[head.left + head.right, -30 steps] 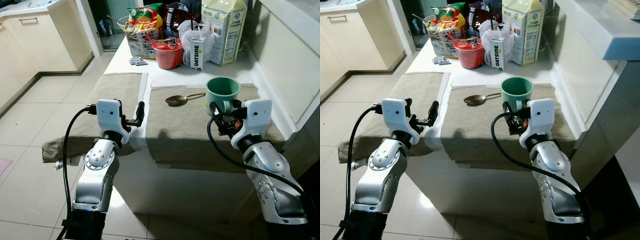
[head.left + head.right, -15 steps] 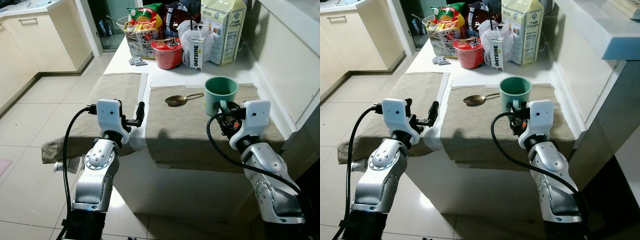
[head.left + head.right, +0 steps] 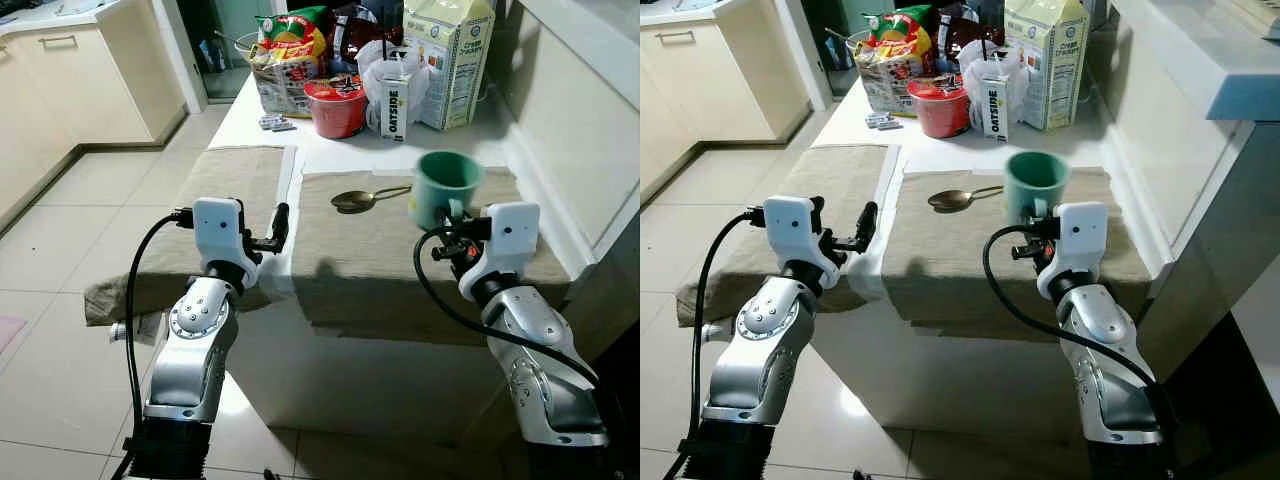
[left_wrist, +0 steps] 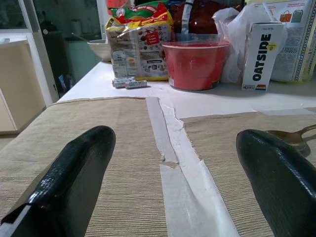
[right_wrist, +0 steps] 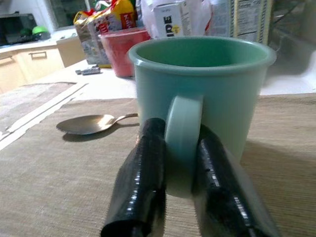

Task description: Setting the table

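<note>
A mint-green mug (image 3: pixel 445 183) stands out above the right beige placemat (image 3: pixel 370 265), a little blurred. My right gripper (image 5: pixel 181 131) is shut on the mug's handle (image 5: pixel 181 148), one black finger on each side. It grips the mug from the near side (image 3: pixel 456 214). A gold spoon (image 3: pixel 363 198) lies on the same placemat, just left of the mug. My left gripper (image 4: pixel 175 143) hangs open at the table's front edge, over the gap between the left placemat (image 3: pixel 232 175) and the right one, with nothing between its fingers.
At the back of the white table (image 3: pixel 340 155) stand a red bowl (image 3: pixel 336 105), an Oatside carton (image 3: pixel 394 108), a cracker box (image 3: pixel 450 60) and a snack bag (image 3: pixel 290 50). A counter wall (image 3: pixel 570 130) runs along the right. Tiled floor (image 3: pixel 60 250) and cabinets lie to the left.
The mug, held by my right gripper, has hardly moved. My left arm has not moved.
</note>
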Controlling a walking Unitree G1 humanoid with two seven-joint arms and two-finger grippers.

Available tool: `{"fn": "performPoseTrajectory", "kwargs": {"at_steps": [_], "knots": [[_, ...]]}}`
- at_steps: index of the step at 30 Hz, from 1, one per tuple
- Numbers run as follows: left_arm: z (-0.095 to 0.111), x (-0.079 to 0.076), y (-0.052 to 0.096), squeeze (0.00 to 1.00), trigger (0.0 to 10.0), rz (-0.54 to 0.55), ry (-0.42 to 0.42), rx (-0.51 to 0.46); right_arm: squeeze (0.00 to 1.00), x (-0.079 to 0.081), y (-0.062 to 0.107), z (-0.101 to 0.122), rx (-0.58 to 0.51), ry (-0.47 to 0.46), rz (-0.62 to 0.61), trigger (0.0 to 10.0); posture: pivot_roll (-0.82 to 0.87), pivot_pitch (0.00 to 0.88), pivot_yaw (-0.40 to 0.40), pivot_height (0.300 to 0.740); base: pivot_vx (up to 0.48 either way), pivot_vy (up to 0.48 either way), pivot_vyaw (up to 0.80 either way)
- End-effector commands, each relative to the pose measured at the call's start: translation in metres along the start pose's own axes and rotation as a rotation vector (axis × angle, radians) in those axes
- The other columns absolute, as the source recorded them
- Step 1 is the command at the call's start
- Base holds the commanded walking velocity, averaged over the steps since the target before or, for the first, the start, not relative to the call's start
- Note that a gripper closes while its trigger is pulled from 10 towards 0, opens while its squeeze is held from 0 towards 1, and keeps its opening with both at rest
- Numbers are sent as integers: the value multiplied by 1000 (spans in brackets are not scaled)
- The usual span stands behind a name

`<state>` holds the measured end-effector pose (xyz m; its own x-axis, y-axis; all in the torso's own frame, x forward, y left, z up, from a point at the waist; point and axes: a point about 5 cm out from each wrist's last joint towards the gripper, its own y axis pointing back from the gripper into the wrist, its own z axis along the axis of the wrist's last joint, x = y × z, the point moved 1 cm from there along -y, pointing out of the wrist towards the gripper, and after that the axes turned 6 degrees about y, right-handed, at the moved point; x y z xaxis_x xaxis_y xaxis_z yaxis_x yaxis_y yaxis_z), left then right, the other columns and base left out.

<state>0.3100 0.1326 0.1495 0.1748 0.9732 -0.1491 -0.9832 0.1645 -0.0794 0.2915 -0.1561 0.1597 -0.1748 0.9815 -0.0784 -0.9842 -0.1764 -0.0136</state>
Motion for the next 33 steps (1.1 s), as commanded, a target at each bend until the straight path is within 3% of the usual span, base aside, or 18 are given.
{"fn": "performPoseTrajectory", "kwargs": {"at_steps": [1,10,17,22,33], "knots": [[8,4,-2,0,10000,11,-11,-21,0,2,-3,4,-17,-14,5,0,-286,0,138,740,0,0,0],[8,5,-2,0,10000,13,-12,-21,0,5,-6,15,-78,29,27,0,-285,0,137,740,0,0,0],[8,3,-2,0,10000,11,-10,-21,0,11,-12,61,-239,91,56,0,-286,0,136,740,0,0,0],[7,4,-1,0,10000,11,-7,-19,0,5,-12,51,-213,92,44,0,-283,0,136,740,0,0,0],[7,9,3,0,10000,-6,-6,5,0,11,-6,34,-187,107,57,0,-268,0,142,740,0,0,0]]}}
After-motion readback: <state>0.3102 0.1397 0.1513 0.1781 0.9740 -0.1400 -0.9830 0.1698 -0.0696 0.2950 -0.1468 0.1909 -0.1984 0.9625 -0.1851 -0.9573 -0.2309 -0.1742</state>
